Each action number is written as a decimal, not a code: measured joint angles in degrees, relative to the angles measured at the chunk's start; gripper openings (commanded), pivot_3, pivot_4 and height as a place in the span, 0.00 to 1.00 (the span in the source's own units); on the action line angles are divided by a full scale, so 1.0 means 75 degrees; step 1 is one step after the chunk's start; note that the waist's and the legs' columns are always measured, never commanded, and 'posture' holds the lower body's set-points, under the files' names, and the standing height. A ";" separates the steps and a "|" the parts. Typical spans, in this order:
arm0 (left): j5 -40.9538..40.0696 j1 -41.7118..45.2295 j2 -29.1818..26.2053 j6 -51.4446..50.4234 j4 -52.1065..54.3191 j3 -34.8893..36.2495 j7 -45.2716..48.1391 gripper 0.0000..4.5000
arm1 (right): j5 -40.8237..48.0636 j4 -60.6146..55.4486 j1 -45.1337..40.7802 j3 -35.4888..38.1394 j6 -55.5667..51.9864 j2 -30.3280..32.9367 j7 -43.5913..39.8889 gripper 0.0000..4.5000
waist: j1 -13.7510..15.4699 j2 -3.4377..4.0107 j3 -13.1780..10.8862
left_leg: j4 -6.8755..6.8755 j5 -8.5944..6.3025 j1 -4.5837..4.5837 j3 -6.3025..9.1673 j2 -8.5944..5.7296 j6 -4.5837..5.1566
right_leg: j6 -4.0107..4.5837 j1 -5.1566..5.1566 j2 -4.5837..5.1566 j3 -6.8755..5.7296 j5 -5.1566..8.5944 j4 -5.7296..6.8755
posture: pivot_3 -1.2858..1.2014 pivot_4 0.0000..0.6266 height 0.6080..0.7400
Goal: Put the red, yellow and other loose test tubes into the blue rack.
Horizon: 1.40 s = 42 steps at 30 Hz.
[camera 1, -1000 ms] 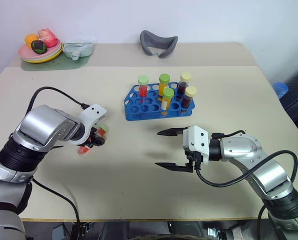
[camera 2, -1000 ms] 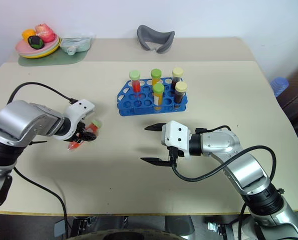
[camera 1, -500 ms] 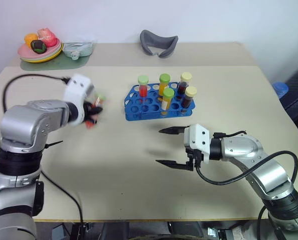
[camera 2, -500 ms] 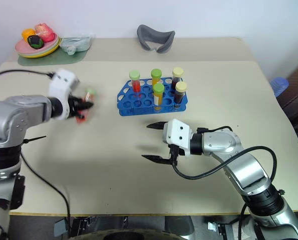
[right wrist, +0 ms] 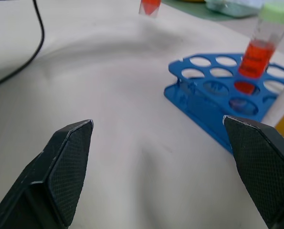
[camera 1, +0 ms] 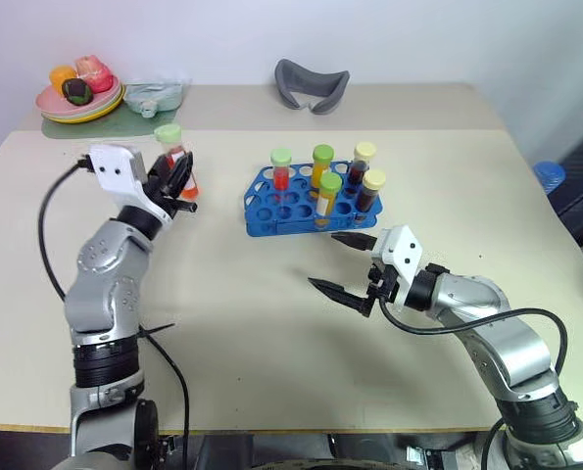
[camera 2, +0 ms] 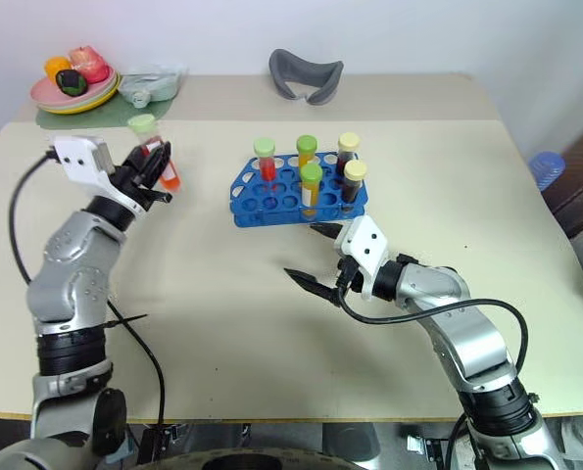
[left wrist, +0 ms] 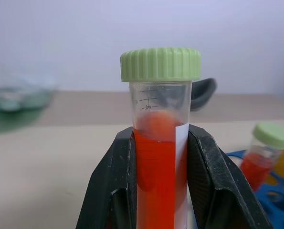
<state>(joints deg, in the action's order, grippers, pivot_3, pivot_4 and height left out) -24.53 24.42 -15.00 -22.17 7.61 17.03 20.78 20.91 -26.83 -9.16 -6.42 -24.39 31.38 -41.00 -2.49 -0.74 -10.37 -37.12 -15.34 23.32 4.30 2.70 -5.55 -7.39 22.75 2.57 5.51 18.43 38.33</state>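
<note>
My left gripper (camera 1: 179, 176) is shut on a loose test tube (camera 1: 170, 140) with red liquid and a pale green cap. It holds the tube upright above the table, left of the blue rack (camera 1: 283, 208). In the left wrist view both black fingers (left wrist: 117, 181) clamp the tube (left wrist: 158, 157) around its middle. Several capped tubes stand in the rack: red (camera 1: 280, 168), yellow-orange and dark maroon. My right gripper (camera 1: 327, 260) hovers open and empty just in front of the rack (right wrist: 204, 102).
At the far left corner a plate of toy fruit (camera 1: 75, 96) and a pale green dish (camera 1: 152, 96) rest on a green mat. A grey curved object (camera 1: 311, 84) lies behind the rack. A blue item (camera 1: 549, 174) sits off the table's right edge.
My left arm has lifted the red tube off the table, swung it up and toward the back of the table, and turned it upright. My right gripper edged toward the rack, still open.
</note>
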 measured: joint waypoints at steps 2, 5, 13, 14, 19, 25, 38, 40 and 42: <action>-0.0263 0.0049 0.0210 0.0105 -0.0095 -0.0029 0.0199 0.18 | -0.0010 -0.0043 0.0083 0.0002 0.0000 -0.0018 0.0113 1.00 | -0.0005 0.0000 0.0000 | 0.0001 0.0000 -0.0001 0.0001 0.0000 0.0000 | 0.0000 0.0000 -0.0001 0.0000 0.0000 0.0001 | 0.52 0.24 1.00; -0.0389 0.0166 0.0292 0.0298 -0.0169 -0.0429 0.0738 0.18 | -0.0042 -0.0079 0.0127 0.0000 0.0000 -0.0091 0.0242 1.00 | -0.0002 0.0000 0.0000 | 0.0000 0.0001 -0.0001 0.0001 -0.0001 -0.0002 | 0.0000 -0.0001 -0.0002 0.0000 0.0000 0.0000 | 0.52 0.24 1.00; 0.0419 0.0505 0.0365 0.1435 -0.1043 -0.1927 0.1763 0.18 | -0.0077 -0.0140 0.0151 -0.0004 0.0000 -0.0171 0.0475 1.00 | -0.0005 0.0001 0.0001 | 0.0001 0.0002 -0.0006 0.0001 -0.0001 -0.0004 | 0.0000 -0.0004 -0.0005 0.0000 0.0000 -0.0001 | 0.52 0.24 1.00; 0.0476 0.0549 0.0454 0.1568 -0.1155 -0.2011 0.1796 0.18 | -0.0077 -0.0149 0.0152 -0.0005 0.0000 -0.0175 0.0483 1.00 | 0.0002 0.0001 0.0001 | 0.0001 0.0002 -0.0005 0.0001 -0.0001 -0.0004 | 0.0000 -0.0005 -0.0004 0.0000 0.0000 -0.0002 | 0.52 0.24 1.00; 0.0809 0.0692 0.0801 0.2235 -0.1610 -0.2439 0.1880 0.18 | -0.0077 -0.0154 0.0152 -0.0006 -0.0033 -0.0175 0.0517 1.00 | -0.0012 0.0001 0.0001 | 0.0002 0.0002 -0.0008 0.0003 -0.0001 -0.0003 | 0.0000 -0.0007 -0.0006 0.0000 0.0000 -0.0003 | 0.52 0.24 1.00; 0.1287 0.0692 0.0951 0.2885 -0.2059 -0.2486 0.1698 0.18 | -0.0047 -0.0155 0.0146 0.0001 -0.0097 -0.0134 0.0492 1.00 | 0.0002 0.0001 0.0001 | 0.0001 0.0001 -0.0007 0.0002 -0.0001 -0.0002 | 0.0000 -0.0009 -0.0005 0.0000 0.0000 -0.0004 | 0.52 0.24 1.00; 0.2152 0.1028 0.1541 0.4580 -0.3470 -0.2548 0.0763 0.18 | 0.0101 -0.0154 -0.0012 0.0116 -0.0385 0.0132 0.0166 1.00 | 0.0010 0.0001 0.0001 | 0.0001 0.0000 -0.0008 0.0003 -0.0003 0.0000 | -0.0001 -0.0011 -0.0004 -0.0001 0.0000 -0.0008 | 0.52 0.24 1.00; 0.2271 0.1163 0.1568 0.4821 -0.3727 -0.2547 0.0646 0.18 | 0.0113 -0.0155 -0.0013 0.0164 -0.0420 0.0164 0.0138 1.00 | 0.0011 0.0001 0.0001 | 0.0002 0.0000 -0.0008 0.0003 -0.0003 0.0000 | -0.0001 -0.0011 -0.0004 -0.0001 0.0000 -0.0009 | 0.52 0.24 1.00; 0.2312 0.1297 0.1612 0.4967 -0.3985 -0.2544 0.0589 0.18 | 0.0134 -0.0155 -0.0014 0.0189 -0.0480 0.0179 0.0109 1.00 | 0.0008 0.0001 0.0001 | 0.0001 0.0000 -0.0008 0.0003 -0.0003 0.0000 | -0.0001 -0.0011 -0.0004 -0.0001 0.0000 -0.0009 | 0.52 0.24 1.00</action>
<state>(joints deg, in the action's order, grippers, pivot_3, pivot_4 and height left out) -7.19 34.15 -2.92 15.09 -22.28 -2.06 25.20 21.91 -27.99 -9.27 -5.01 -27.99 32.72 -40.18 -2.43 -0.73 -10.36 -37.10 -15.34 23.27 4.32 2.68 -5.55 -7.39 22.66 2.54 5.50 18.43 38.26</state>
